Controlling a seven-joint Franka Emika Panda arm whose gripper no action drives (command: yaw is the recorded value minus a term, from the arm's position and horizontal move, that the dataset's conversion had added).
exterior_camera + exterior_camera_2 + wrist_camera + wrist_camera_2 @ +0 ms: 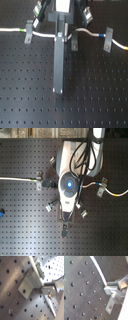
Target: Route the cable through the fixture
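Observation:
The white cable point(89, 32) runs across the far part of the black perforated board in the first exterior view. Its green band point(22, 31) lies beside a small upright fixture clip point(28, 34) on the first exterior view's left. Its blue band point(101, 36) lies by another clip point(107, 42) on the right. My gripper point(66, 39) hangs between them, in front of the cable's middle stretch. In the first wrist view the cable point(37, 271) passes over bare board and ends at my fingers point(47, 286). In the second exterior view the arm hides that stretch of cable.
The small clips stand on the board point(20, 228) around the arm, one on the second exterior view's left and another point(82, 211) on its right. A pale grey streak point(58, 70) stretches toward the front.

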